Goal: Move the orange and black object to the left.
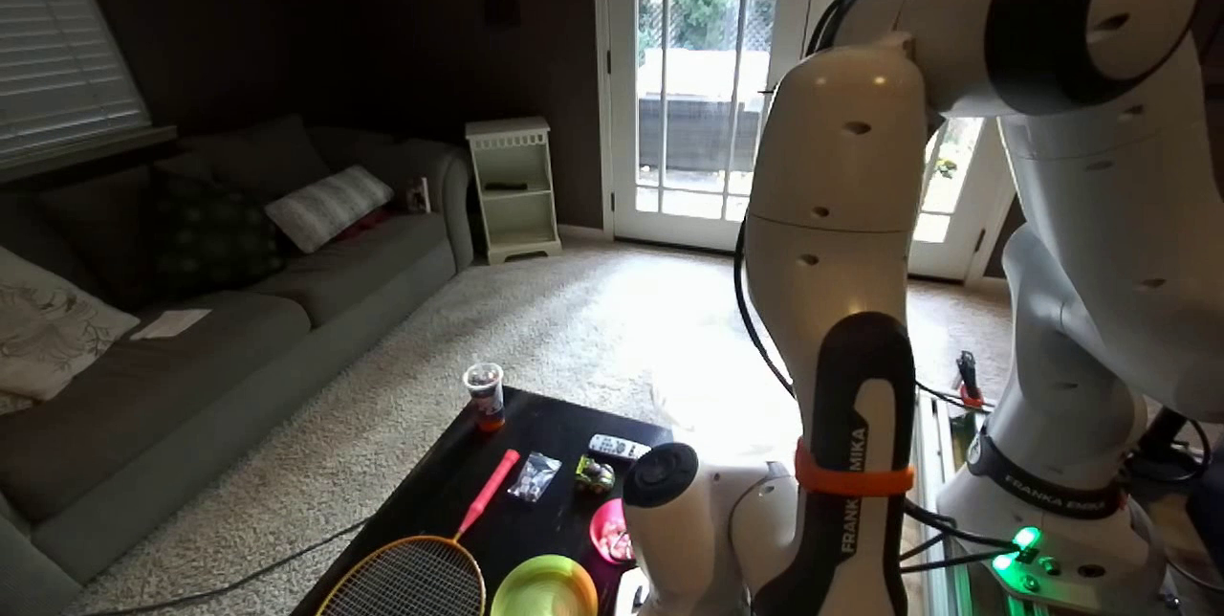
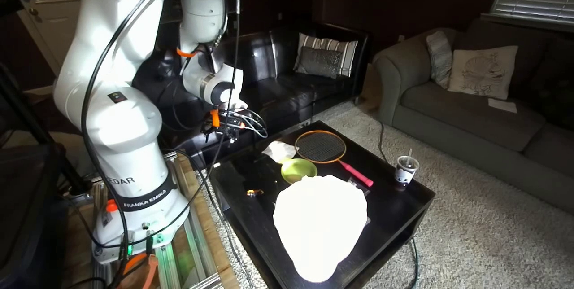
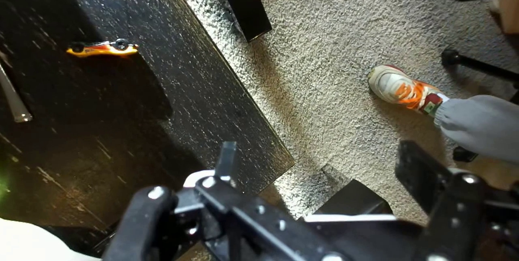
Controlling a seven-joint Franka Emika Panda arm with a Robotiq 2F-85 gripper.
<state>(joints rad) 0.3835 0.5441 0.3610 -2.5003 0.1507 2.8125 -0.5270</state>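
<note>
The white arm (image 2: 130, 118) stands beside the black table (image 2: 390, 212), where a pink-handled racket (image 2: 329, 152) lies flat, seen in both exterior views. Near a table corner hangs the gripper (image 3: 317, 159), jaws spread wide and holding nothing (the corner shows in the gap between them). Between the green bowl (image 2: 291, 170) and the table edge on the arm's side lies the orange and black object (image 3: 103, 49), a toy car with wheels in sight, well apart from the jaws.
</note>
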